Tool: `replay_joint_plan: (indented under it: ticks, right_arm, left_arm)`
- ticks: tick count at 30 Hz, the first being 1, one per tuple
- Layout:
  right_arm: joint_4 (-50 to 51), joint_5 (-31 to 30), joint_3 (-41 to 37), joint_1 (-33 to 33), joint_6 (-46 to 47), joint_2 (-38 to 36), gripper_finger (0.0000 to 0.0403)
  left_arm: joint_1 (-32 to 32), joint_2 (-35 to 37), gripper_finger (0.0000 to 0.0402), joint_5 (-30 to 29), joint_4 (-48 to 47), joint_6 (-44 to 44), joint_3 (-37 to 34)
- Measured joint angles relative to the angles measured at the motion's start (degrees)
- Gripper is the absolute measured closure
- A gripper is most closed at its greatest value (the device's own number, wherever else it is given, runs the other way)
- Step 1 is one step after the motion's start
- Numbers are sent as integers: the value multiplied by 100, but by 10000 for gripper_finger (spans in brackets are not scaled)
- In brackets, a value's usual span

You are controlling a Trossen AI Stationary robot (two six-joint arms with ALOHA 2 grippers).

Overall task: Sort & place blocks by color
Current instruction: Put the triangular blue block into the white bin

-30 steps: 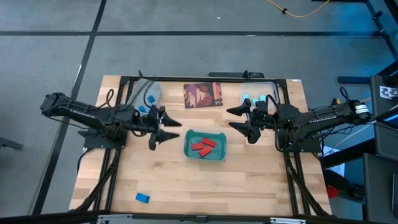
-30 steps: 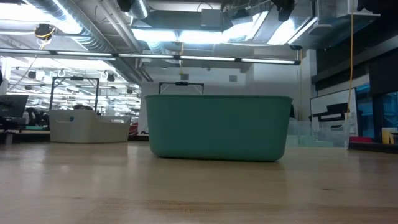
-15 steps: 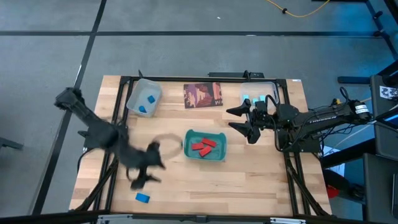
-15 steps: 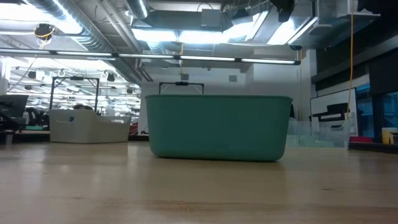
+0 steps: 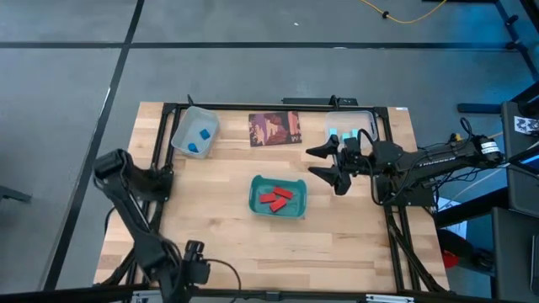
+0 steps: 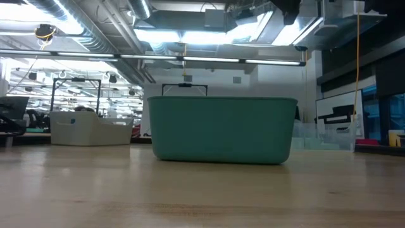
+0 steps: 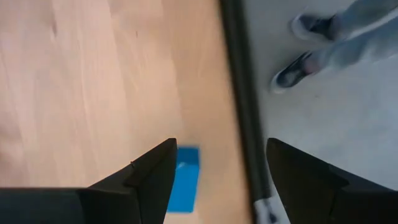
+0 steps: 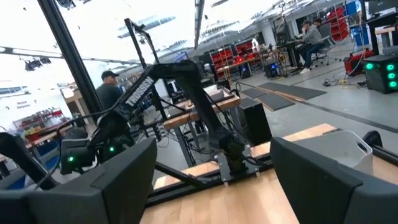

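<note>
Blue block [image 7: 184, 186] on wooden table [image 5: 219, 227], left claw [image 7: 214, 180] part open above, right claw [image 5: 324, 163] wide.

The bench [image 5: 337, 236] is pale wood with visible grain and a smooth, faintly satin face, edged by a matt black metal frame [image 5: 253, 106]. The teal tray [image 5: 255, 202] looks like smooth plastic with a dull sheen. The red blocks [image 5: 274, 198] in it appear matt, and so does the blue block [image 7: 185, 179] on the bench. The pale bin [image 5: 182, 132] looks like translucent plastic. The printed card [image 5: 274, 128] reads as glossy paper. The left pincer [image 7: 214, 180] has matt black fingers, seemingly plastic. The floor [image 5: 253, 59] is dull grey, slightly rough.
</note>
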State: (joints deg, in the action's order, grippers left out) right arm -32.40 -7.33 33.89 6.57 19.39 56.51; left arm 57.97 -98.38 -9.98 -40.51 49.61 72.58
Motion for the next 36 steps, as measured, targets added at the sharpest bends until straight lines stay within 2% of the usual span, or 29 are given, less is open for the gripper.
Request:
replay_joint_plan:
  ticks: [5, 13, 18, 36]
  right_arm:
    - [228, 3, 0, 0, 4, 0, 85]
    - [370, 2, 0, 0, 1, 0, 85]
    - [421, -3, 0, 0, -12, 0, 85]
    - [438, -9, 0, 0, -17, 0, 85]
  left_arm:
    - [122, -367, 161, 71, -507, 125, 0]
    - [182, -451, 161, -64, -518, 36, -147]
    - [179, -451, 161, 222, -255, 39, -445]
    - [154, -449, 161, 260, 329, -69, -874]
